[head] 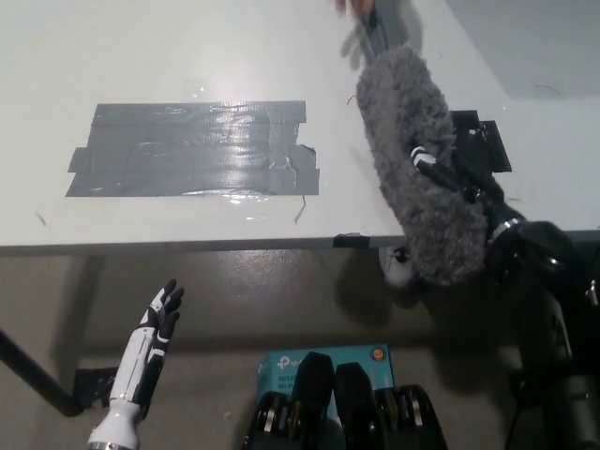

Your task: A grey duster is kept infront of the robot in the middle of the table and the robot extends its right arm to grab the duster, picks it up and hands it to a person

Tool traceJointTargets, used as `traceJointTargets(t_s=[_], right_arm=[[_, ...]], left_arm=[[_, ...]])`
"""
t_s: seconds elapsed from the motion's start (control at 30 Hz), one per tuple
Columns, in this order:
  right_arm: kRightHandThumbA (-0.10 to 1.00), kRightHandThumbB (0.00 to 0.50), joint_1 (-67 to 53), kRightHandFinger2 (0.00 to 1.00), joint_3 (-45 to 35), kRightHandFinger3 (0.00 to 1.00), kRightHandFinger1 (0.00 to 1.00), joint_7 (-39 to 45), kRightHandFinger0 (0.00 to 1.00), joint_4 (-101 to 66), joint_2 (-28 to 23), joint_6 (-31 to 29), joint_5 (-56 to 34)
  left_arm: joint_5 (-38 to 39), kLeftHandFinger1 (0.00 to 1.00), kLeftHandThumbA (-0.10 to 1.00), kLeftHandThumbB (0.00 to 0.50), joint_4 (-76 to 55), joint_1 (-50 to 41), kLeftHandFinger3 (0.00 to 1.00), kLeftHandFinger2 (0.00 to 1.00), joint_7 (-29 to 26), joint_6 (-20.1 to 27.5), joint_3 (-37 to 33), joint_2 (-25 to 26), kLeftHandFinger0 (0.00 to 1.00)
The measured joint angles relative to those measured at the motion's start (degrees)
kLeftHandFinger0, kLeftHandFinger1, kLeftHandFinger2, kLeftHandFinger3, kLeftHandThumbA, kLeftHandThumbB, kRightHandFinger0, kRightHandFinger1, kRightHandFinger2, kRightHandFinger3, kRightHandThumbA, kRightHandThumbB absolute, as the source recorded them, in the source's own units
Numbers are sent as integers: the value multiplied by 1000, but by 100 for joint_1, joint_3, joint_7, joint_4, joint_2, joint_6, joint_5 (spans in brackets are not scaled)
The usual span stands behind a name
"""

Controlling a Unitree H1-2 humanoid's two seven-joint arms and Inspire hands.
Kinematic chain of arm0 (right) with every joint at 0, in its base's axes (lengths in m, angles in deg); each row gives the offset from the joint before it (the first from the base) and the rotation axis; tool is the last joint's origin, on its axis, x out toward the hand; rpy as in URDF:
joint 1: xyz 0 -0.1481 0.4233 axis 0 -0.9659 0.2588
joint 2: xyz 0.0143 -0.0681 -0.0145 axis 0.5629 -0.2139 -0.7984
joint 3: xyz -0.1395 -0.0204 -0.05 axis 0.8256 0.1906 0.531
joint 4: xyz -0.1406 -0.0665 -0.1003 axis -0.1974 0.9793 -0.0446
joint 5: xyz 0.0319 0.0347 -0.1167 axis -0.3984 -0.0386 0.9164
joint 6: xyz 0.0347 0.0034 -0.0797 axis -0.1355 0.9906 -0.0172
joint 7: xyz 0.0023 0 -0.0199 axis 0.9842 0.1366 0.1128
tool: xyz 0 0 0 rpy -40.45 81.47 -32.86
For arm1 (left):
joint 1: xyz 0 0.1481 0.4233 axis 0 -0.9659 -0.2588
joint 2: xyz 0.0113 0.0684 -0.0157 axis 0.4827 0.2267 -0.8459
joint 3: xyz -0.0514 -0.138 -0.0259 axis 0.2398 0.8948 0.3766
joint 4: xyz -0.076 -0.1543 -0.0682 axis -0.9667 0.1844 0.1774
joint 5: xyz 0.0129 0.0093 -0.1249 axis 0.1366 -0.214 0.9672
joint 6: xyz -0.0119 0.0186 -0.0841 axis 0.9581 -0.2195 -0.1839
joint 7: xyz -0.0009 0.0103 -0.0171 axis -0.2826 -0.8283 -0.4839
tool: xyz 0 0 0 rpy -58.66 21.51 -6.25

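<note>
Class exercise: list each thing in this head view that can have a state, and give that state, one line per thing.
Grey duster: lifted off the table, held at an angle, handle pointing to the far edge.
Right hand: shut on the duster's fluffy body.
Left hand: open, resting low below the table edge.
Grey tape patch: stuck flat on the table, wrinkled.
Black tape patch: flat on the table, partly hidden by the right hand.

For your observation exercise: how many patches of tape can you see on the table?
3: a large grey tape patch left of centre, a black tape patch at the table's right, partly hidden behind the duster, and a small black piece on the table's front edge.
</note>
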Motion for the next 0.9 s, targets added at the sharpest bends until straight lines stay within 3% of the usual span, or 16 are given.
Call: traceJointTargets(t_s=[0.17,0.4,0.67,0.7,0.73,0.77,0.8,0.83,0.9], right_arm=[[-100,87,-247,863,136,1000,447,-203,0,-308,114,41,-468],[-100,88,-522,879,276,1000,454,-473,0,-672,294,113,-1124],[-100,123,-596,853,468,1000,461,-827,0,-1050,333,138,-1872],[-51,167,-596,961,506,1000,550,-903,77,-1126,329,141,-2018],[227,305,-596,1000,526,1000,881,-952,439,-1176,323,143,-2091],[381,311,-596,1000,545,1000,1000,-983,828,-1219,318,144,-2148],[417,311,-596,1000,559,1000,1000,-1003,937,-1245,312,145,-2205],[473,363,-596,1000,602,1000,1000,-1022,1000,-1295,287,147,-2279],[534,411,-602,1000,754,1000,1000,-1026,1000,-1434,182,155,-2494]], left_arm=[[0,1000,1000,272,32,0,1000,1000,0,-3,0,0,1000],[-1,1000,1000,269,36,0,1000,1000,1,-3,-1,0,1000],[-3,1000,1000,254,36,9,1000,1000,0,-2,-2,2,1000],[-5,1000,1000,253,35,13,1000,1000,0,-2,-2,2,1000],[-6,1000,1000,256,36,17,1000,1000,0,-1,-2,3,1000],[-7,1000,1000,257,36,21,1000,1000,0,-1,-2,3,1000],[-8,1000,1000,258,36,26,1000,1000,0,0,-2,3,1000],[-10,1000,1000,262,35,34,1000,1000,-1,2,-2,4,1000],[-18,1000,1000,262,35,54,1000,1000,0,4,-3,4,1000]])
